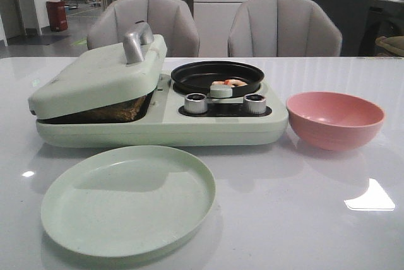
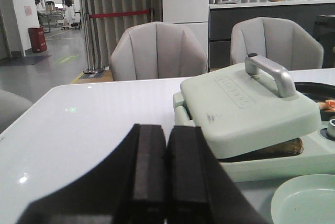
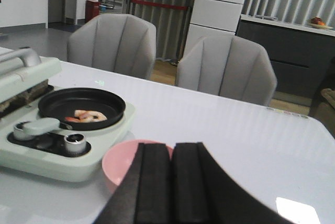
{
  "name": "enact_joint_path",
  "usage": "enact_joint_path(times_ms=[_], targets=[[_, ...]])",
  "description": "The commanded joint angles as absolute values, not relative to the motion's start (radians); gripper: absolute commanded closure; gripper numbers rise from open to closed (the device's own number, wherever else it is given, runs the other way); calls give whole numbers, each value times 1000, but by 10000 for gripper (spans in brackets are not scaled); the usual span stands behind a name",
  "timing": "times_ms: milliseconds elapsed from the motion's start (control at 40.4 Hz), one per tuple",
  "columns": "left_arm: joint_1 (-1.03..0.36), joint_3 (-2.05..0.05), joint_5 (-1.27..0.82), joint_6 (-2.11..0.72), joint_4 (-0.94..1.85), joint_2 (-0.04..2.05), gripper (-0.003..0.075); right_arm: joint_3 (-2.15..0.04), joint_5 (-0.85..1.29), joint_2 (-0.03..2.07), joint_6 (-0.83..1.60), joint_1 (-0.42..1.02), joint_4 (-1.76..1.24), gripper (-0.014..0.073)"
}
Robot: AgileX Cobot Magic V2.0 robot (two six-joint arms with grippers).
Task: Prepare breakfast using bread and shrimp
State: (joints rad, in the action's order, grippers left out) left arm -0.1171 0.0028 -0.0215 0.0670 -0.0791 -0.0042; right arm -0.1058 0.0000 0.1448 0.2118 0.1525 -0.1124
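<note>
A pale green breakfast maker (image 1: 158,125) sits on the white bench (image 1: 303,219), toward its far side. Its hinged lid (image 1: 95,77), with a silver handle (image 1: 136,40), rests tilted and slightly raised over the left compartment. In the gap under the lid a browned edge of the bread (image 1: 107,113) shows, pressed between lid and base; how many slices lie there cannot be told. The left wrist view shows the same brown edge (image 2: 272,149) under the lid.

On the right half of the appliance stands a small black frying pan (image 1: 218,76) with a pale green handle (image 1: 221,91) pointing toward the camera. The shrimp (image 1: 228,83) lie inside the pan near its front rim, orange-pink and whitish; the right wrist view shows them curled together on the pan floor (image 3: 88,115). 2 silver knobs (image 1: 196,103) sit on the black panel in front of the pan.

An empty pale green plate (image 1: 129,197) lies on the bench just in front of the appliance. An empty pink bowl (image 1: 334,120) stands just beside its right end.

The left gripper (image 2: 165,174) has its 2 black pads pressed together, holding nothing, above the bench left of the appliance. The right gripper (image 3: 171,182) is likewise closed and empty, above the pink bowl's near side.

2 grey chairs (image 1: 284,27) stand behind the bench.
</note>
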Motion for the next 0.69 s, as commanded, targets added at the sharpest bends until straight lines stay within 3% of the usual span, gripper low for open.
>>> enact_joint_path(times_ms=[0,322,668], targets=[[-118,34,74,75,-71,-28,621,-72,-102,118,93,115,21,625],[-118,34,74,75,-71,-28,621,26,-81,-32,16,64,84,625],[-118,34,74,75,-71,-26,621,26,-69,-30,16,64,83,625]])
